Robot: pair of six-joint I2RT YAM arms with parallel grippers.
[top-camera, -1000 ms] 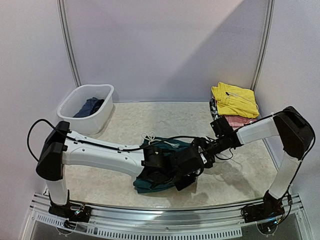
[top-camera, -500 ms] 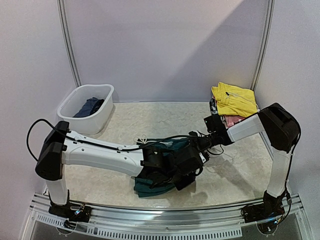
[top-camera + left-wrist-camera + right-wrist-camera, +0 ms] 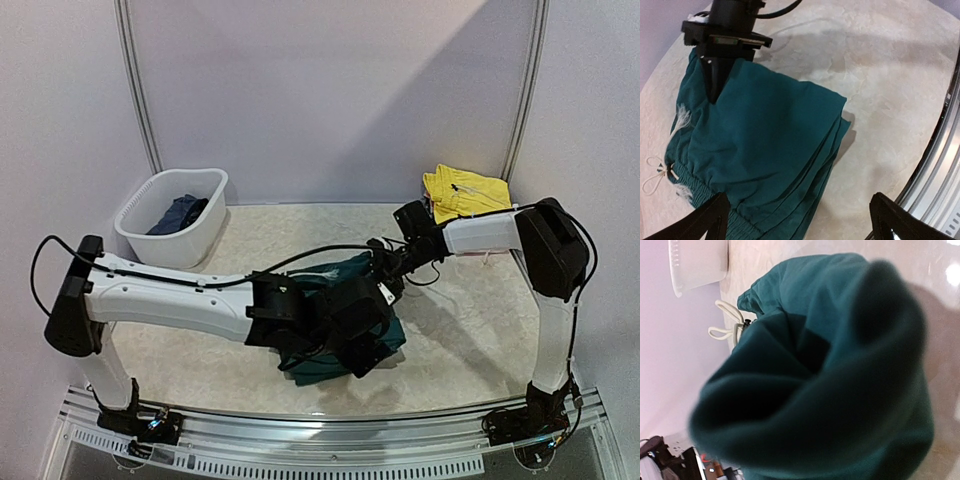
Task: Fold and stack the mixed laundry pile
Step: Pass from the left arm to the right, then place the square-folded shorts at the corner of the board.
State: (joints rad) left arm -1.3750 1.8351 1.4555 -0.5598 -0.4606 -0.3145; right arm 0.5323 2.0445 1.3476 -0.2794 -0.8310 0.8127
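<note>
since a second ago the right arm is drawn back toward the far side of the table with its elbow tucked in; the left arm's shoulder is swung out to the left; the teal shorts are showing further to the right beneath the left wrist.

left gripper is hanging spread wide above the shorts and gripping nothing, one finger showing at each lower corner of its own view; it has just let go of the cloth and is drawing away while the other arm is working.

right gripper is bearing on the edge of the shorts farthest from the left gripper; its own camera is filled with bunched teal cloth that is hiding the fingers, so closure is being inferred, not seen directly; the raised bunch suggests it is clamped on the fabric, carrying a layer over to make or straighten a fold.

the shorts are lying mid-table between the two arms, already doubled, with layered edges showing along one side; the white drawstring is trailing loose off the waistband onto the table.

outward: a yellow garment is sitting folded at the far right, apparently serving as the stack; the white tub is standing at the far left, well apart, with a dark garment waiting inside.

judgement: the fold of the shorts is part done; transfer to the stack and the tub's contents are outstanding; the drawstring is at risk of snagging or poking out of the finished fold.
</note>
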